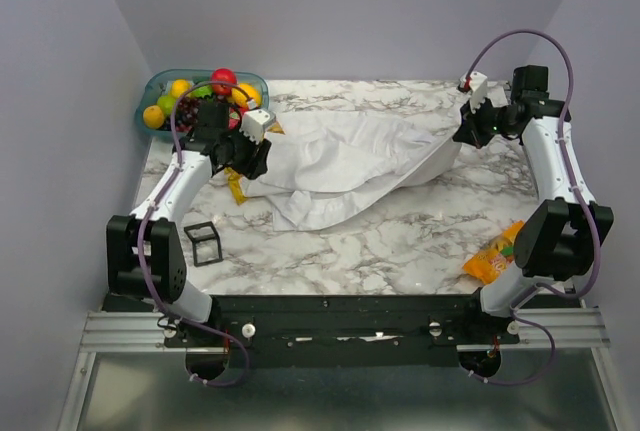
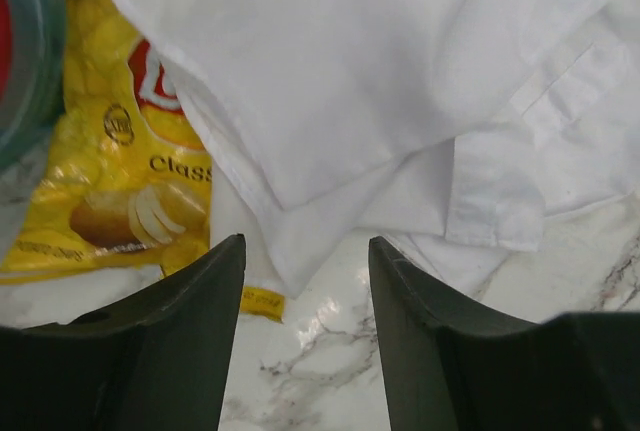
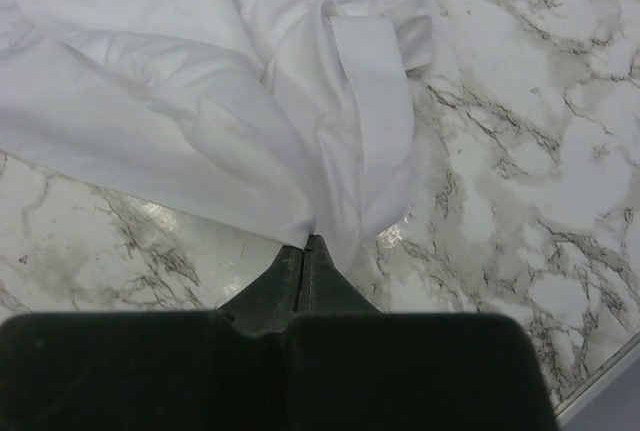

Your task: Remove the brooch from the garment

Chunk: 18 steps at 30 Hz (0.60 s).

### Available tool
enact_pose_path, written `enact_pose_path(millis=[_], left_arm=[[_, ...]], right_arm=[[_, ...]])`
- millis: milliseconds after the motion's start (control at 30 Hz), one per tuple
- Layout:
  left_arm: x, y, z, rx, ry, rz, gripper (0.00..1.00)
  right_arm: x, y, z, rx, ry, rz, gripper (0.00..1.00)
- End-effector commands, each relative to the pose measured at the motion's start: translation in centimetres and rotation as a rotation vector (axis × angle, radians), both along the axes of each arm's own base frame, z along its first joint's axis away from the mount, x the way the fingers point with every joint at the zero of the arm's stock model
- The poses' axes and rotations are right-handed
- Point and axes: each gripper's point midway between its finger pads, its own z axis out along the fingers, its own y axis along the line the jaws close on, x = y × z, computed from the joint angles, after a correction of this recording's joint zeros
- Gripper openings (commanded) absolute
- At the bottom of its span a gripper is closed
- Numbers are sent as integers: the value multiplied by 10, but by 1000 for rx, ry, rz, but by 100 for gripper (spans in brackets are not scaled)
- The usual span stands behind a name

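R gripper pinching garment edge; L gripper spread at garment's far end. Brooch unseen. I'm at the unfolding step; next: lift cloth to expose it.

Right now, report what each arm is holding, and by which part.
On the right arm the jaws are shut on the shirt, pinching a bunched edge. On the left arm the jaws stand open over the shirt, holding nothing.

Parted fingers over marble table, white garment overlapping yellow chip bag
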Motion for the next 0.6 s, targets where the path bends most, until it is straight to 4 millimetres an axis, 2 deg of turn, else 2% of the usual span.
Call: enact_pose_path(millis=[0,33,167,233,367,567], left_arm=[[38,-11,36,-1,-113,17,61],[40,-14,18,-40,-4,68,61],[46,-21,1,-124,117,162,60],[48,-15,-14,-104,141,217,60],[55,-10,-26,-68,157,260,60],[54,1,-43,5,186,276,60]], right_arm=[[2,10,9,27,-13,30,2],[2,9,9,29,-14,27,2],[-1,12,9,31,-15,33,2],[-3,13,9,27,-14,37,2],[-6,13,8,24,-8,35,2],[-6,13,6,25,-7,34,2]])
